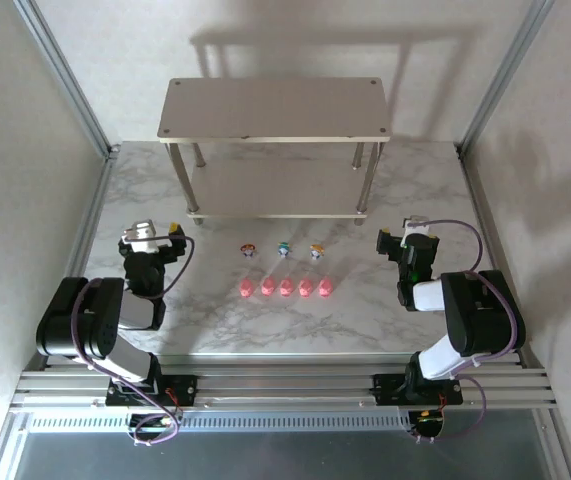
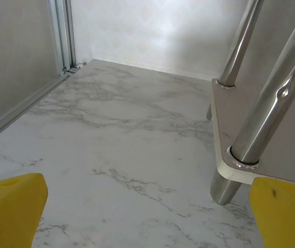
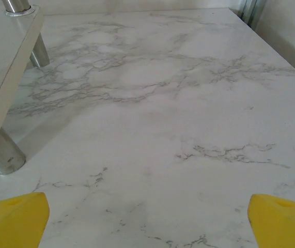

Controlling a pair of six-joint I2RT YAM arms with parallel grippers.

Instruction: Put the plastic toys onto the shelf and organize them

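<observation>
The shelf [image 1: 275, 108], a two-tier beige-grey rack on silver legs, stands at the back middle of the marble table. In front of it three pale figurines stand in a row, topped dark red [image 1: 248, 249], teal [image 1: 284, 249] and orange [image 1: 317, 251]. Just nearer runs a row of several pink pig-like toys [image 1: 287, 288]. My left gripper [image 1: 151, 232] rests left of the toys, open and holding nothing; its yellow fingers [image 2: 10, 206] frame bare table beside a shelf leg [image 2: 224, 188]. My right gripper [image 1: 408, 236] sits right of the toys, open too, fingers [image 3: 284, 219] wide apart.
Aluminium frame posts [image 1: 65, 75] and white walls close in the table on the left, right and back. The shelf's lower board [image 3: 2, 62] and front leg [image 3: 2, 155] lie to the left in the right wrist view. A frame rail [image 2: 23, 106] edges the table's left side.
</observation>
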